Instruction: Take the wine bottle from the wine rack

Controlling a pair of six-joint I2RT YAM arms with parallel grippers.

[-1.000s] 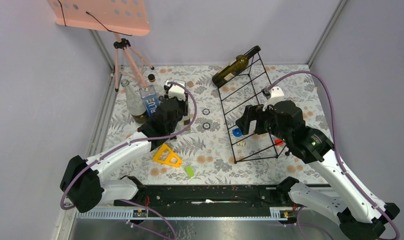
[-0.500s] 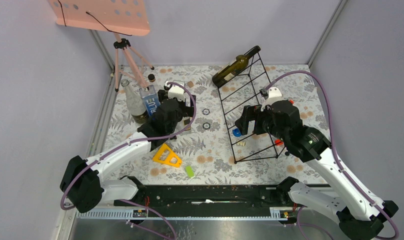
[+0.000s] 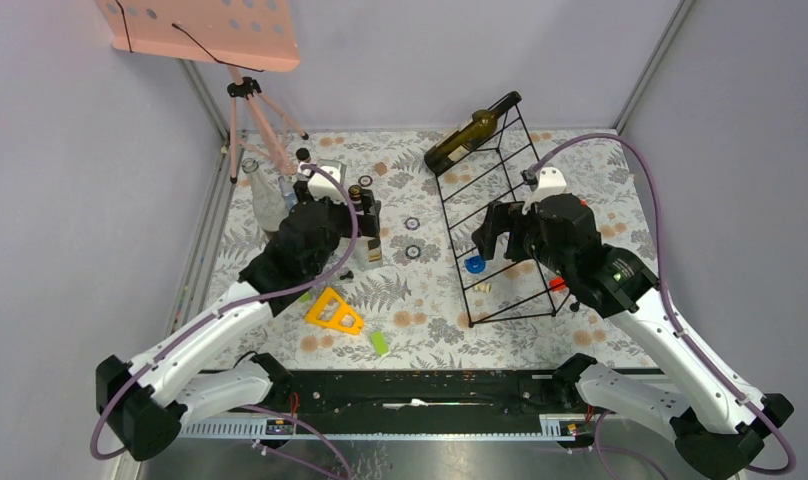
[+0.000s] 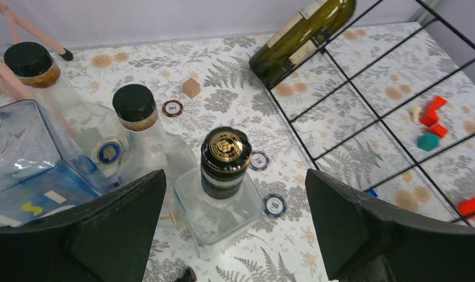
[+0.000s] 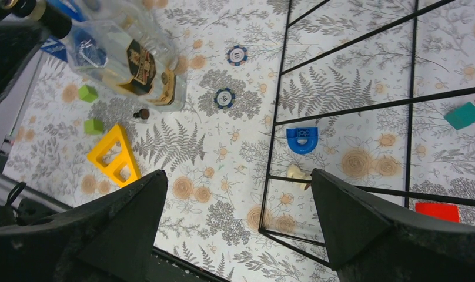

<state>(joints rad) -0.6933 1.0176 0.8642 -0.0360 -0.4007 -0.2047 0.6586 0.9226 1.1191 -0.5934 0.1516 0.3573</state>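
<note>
The dark green wine bottle (image 3: 468, 134) lies tilted on the far top end of the black wire wine rack (image 3: 510, 262); the left wrist view shows the wine bottle (image 4: 300, 34) resting on the wine rack's bars (image 4: 364, 100). My left gripper (image 3: 365, 228) hangs open, well to the left of the rack, over a square clear bottle with a black and gold cap (image 4: 225, 154); nothing touches its fingers (image 4: 123, 229). My right gripper (image 3: 485, 232) is open and empty above the rack's near left side, with a rack bar (image 5: 276, 120) running between its fingers.
Two round clear bottles (image 4: 135, 108) and a blue-tinted bottle (image 4: 23, 158) stand left of the square one. Poker chips (image 4: 274, 205), a yellow triangle (image 5: 113, 155), green blocks (image 5: 88, 93) and a blue piece (image 5: 302, 140) lie on the cloth. A pink tripod stand (image 3: 255, 110) is at the far left.
The left gripper has gone from shut to open, leaving the square clear bottle standing, and its arm has drawn back to the left. The right gripper has stayed about where it was over the rack.
</note>
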